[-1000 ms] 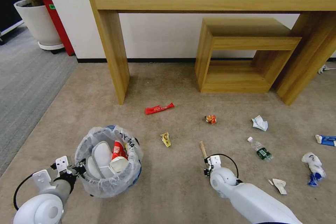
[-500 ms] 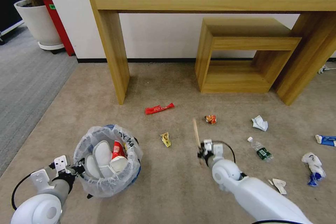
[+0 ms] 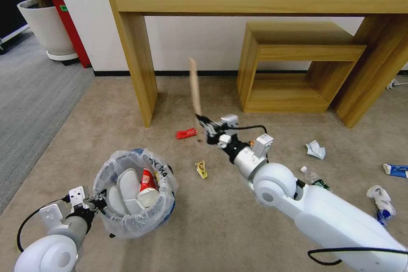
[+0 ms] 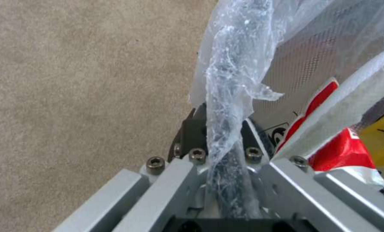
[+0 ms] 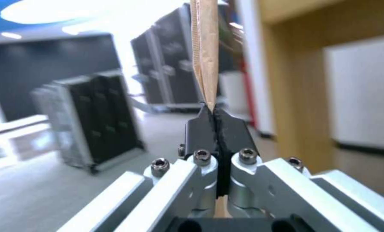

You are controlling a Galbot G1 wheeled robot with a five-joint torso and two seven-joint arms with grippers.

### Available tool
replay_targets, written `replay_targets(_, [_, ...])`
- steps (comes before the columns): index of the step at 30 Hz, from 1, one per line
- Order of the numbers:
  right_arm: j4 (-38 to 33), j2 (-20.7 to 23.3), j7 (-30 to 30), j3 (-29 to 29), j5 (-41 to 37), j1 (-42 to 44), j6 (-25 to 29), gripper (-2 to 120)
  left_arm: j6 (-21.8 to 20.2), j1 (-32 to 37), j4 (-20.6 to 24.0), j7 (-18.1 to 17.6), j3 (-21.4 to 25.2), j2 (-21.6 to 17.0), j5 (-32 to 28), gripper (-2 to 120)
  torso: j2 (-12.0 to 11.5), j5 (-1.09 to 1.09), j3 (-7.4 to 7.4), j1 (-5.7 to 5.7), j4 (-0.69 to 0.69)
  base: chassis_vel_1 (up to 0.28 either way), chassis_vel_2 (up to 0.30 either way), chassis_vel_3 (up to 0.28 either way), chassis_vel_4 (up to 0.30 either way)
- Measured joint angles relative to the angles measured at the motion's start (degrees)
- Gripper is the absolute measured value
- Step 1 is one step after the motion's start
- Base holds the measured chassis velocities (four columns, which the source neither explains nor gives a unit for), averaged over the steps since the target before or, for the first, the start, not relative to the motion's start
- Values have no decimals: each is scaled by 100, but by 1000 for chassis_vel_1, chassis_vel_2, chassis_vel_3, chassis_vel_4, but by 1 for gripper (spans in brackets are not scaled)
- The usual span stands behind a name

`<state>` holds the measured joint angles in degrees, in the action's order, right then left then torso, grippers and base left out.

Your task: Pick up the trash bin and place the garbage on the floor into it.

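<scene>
The trash bin (image 3: 134,195), blue and lined with a crinkly plastic bag (image 4: 230,80), stands low at the left with cups and wrappers inside. My left gripper (image 3: 100,205) (image 4: 220,119) is shut on its bagged rim. My right gripper (image 3: 204,125) (image 5: 213,111) is raised above the floor (image 3: 221,221), shut on a wooden stick (image 3: 194,87) (image 5: 205,48) that points upward. The garbage lies scattered: a red wrapper (image 3: 186,134), a yellow wrapper (image 3: 201,169), crumpled white paper (image 3: 315,149), a small bottle (image 3: 309,175), a blue packet (image 3: 395,170) and a white-blue packet (image 3: 381,203).
A wooden table's leg (image 3: 137,59) stands behind the bin, and a low wooden shelf unit (image 3: 293,68) sits under the table at the right. Grey ribbed carpet (image 3: 29,93) and a white plant pot (image 3: 44,25) are at the far left.
My right gripper has lifted the wooden stick off the floor, rising and swinging left toward the bin's side. The bin in my left gripper has shifted slightly.
</scene>
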<state>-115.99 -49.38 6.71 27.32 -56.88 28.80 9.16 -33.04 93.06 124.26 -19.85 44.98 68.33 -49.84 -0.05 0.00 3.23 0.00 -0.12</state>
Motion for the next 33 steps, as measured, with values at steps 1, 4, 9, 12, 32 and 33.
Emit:
replay_targets(1, [23, -40, -128, 251, 22, -203, 153, 0, -6, 8, 38, -11, 0, 14, 1, 1, 0, -1, 0, 0, 0, 0, 0, 0, 0])
replay_targets(4, [128, -157, -261, 672, 132, -501, 349, 0, -16, 17, 103, -20, 0, 38, 0, 1, 0, -1, 0, 0, 0, 0, 0, 0, 0])
replay_targets(9, [659, -533, -448, 1309, 730, -748, 763, 0, -20, 63, 209, -29, 29, 73, -6, 1, 0, -1, 0, 0, 1, 0, 0, 0, 0])
replay_targets(12, [868, -672, -505, 1443, 980, -736, 914, 0, -20, 82, 243, -31, 48, 75, -12, 1, 0, -1, 0, 0, 0, 0, 0, 0, 0])
replay_targets(32, [2115, -1583, -630, 2294, 1787, -444, 1265, 0, -27, 34, 249, -62, 96, 23, -133, 1, 0, -1, -1, 0, 0, 0, 0, 0, 0])
replay_targets(33, [2255, -1646, -646, 2345, 1882, -438, 1311, 0, -27, 30, 240, -62, 97, 22, -137, 1, 0, -1, 0, 0, 0, 0, 0, 0, 0])
